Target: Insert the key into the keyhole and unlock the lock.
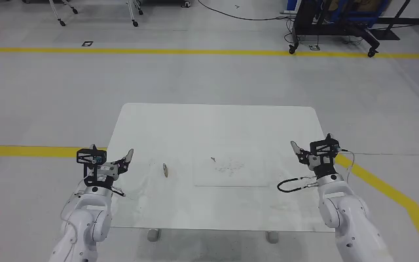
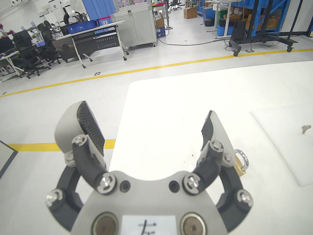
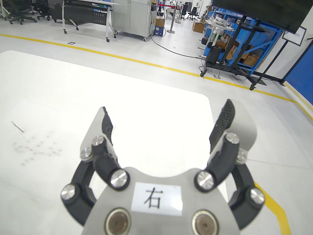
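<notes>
A small brass padlock (image 1: 166,169) with a silver shackle lies on the white table (image 1: 216,121), left of centre. In the left wrist view the padlock (image 2: 240,163) is partly hidden behind one finger. A silver key (image 1: 213,159) rests on a thin clear mat (image 1: 252,147); the key (image 2: 305,129) lies beyond the padlock, and edge-on as a thin sliver (image 3: 17,126) in the right wrist view. My left gripper (image 1: 112,154) (image 2: 146,121) hovers open at the table's left edge, empty. My right gripper (image 1: 312,144) (image 3: 166,116) stands open over the right edge, empty.
The mat (image 3: 36,147) carries a patch of faint scuff marks near the key. A black cable (image 1: 291,185) loops by the right arm over the table's near right corner. Yellow floor lines run past both table ends.
</notes>
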Robot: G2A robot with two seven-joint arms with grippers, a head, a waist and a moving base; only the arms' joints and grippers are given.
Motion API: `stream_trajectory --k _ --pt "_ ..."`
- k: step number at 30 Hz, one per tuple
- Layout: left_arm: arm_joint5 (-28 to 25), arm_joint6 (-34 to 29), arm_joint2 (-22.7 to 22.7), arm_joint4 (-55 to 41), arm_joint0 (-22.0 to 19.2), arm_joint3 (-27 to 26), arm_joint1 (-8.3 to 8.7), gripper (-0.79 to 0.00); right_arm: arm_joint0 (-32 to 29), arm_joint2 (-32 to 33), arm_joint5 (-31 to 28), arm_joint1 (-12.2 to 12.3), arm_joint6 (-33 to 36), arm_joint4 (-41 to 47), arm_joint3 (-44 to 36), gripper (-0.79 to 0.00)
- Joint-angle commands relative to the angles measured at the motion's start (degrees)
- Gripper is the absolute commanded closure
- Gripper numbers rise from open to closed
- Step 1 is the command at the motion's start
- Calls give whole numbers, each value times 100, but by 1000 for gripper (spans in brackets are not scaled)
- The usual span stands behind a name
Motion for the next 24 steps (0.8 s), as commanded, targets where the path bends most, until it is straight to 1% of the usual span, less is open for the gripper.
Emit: stream_trajectory --k 1,4,6,9,17,20,24 --pt "0 0 0 0 0 0 0 -784 0 0 0 0 0 0 0 -784" --pt "0 0 0 0 0 0 0 -785 193 -313 -263 -12 178 -191 129 -785" --pt "0 0 0 0 0 0 0 -785 515 -598 -439 -32 438 -298 383 -785" --pt "0 0 0 0 0 0 0 -785 979 -1076 -708 -86 578 -300 770 -785" --pt "0 0 0 0 0 0 0 -785 1671 -2068 -916 -240 581 -508 1373 -785" --pt "0 0 0 0 0 0 0 -785 1862 -2339 -1013 -293 563 -529 1545 -785" --pt "0 0 0 0 0 0 0 -785 2105 -2640 -1355 -350 531 -466 1753 -785"
